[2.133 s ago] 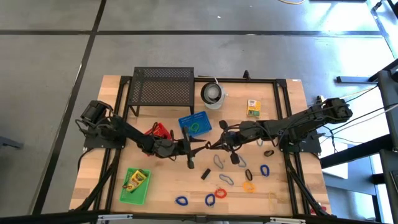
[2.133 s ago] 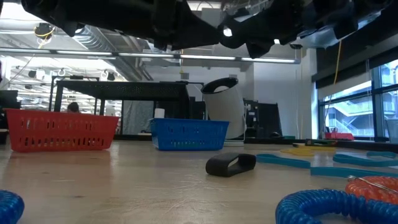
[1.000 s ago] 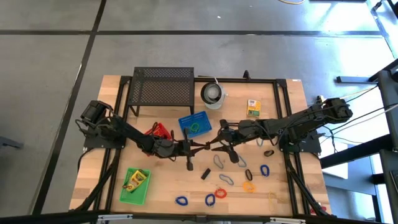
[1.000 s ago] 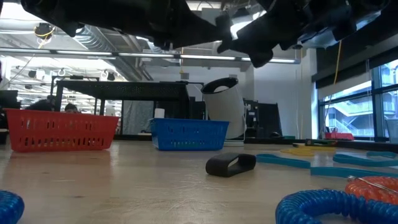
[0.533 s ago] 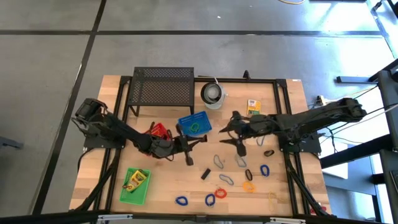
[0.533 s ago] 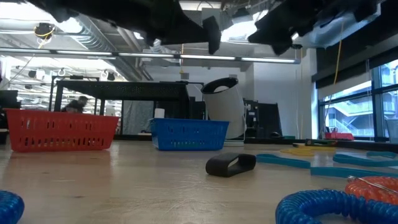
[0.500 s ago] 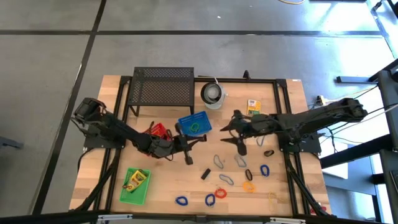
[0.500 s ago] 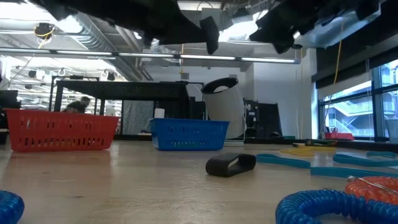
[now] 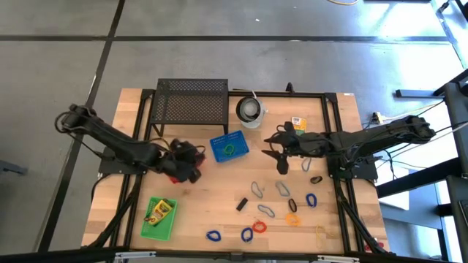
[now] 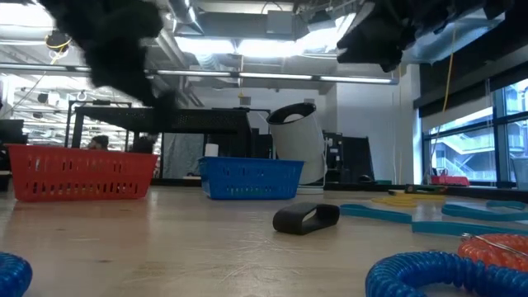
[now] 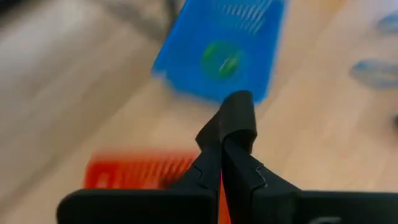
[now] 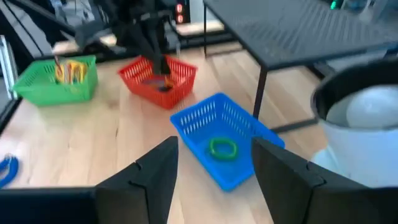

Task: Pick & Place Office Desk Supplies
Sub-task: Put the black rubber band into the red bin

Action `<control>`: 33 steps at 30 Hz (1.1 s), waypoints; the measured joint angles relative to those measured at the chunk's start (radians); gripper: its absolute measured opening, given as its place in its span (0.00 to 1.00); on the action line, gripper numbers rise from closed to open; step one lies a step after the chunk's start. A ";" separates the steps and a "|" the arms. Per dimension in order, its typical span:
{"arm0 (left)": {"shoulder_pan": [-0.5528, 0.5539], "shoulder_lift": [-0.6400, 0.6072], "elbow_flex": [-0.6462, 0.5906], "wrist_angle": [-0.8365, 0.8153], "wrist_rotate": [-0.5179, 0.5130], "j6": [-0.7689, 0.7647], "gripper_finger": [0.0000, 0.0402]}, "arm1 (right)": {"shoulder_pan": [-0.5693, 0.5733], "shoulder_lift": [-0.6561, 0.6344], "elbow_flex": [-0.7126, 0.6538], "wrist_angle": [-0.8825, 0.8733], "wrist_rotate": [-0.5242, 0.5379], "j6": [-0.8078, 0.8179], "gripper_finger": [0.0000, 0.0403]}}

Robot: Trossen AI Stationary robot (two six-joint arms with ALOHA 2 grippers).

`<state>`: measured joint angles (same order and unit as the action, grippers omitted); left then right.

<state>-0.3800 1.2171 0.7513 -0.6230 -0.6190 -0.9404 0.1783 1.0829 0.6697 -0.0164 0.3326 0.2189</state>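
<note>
Since those loops (image 9: 257, 190) look light and floppy, the spread, empty right pincer (image 9: 278, 153) should pinch one strand; left pincer (image 9: 191, 169) is pressed together.

Industrial lab: exposed ceiling ducts (image 10: 247, 49), large windows (image 10: 462, 140), grey concrete floor (image 9: 241, 58), wooden workbench (image 9: 212, 204).

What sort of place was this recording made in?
Probably a robotics lab or workshop in an industrial-style building. A wooden table stands on a bare concrete floor, the low view shows exposed ceiling ducts, and sorting props lie out: a blue basket, a red basket and loose loops.
</note>
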 joint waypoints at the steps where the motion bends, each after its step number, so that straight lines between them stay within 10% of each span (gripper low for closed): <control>1: -0.004 -0.002 0.000 -0.064 0.021 -0.070 0.01 | 0.000 0.001 0.000 -0.016 0.000 0.008 0.51; 9: -0.050 0.036 -0.001 -0.277 0.073 -0.392 0.01 | 0.000 0.001 0.000 -0.067 -0.002 0.035 0.51; 33: -0.083 0.230 -0.001 -0.268 0.176 -0.407 0.01 | 0.071 0.002 0.000 -0.557 0.084 0.456 0.51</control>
<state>-0.4629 1.4468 0.7506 -0.8914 -0.4431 -1.3472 0.2495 1.0851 0.6697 -0.5735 0.4163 0.6745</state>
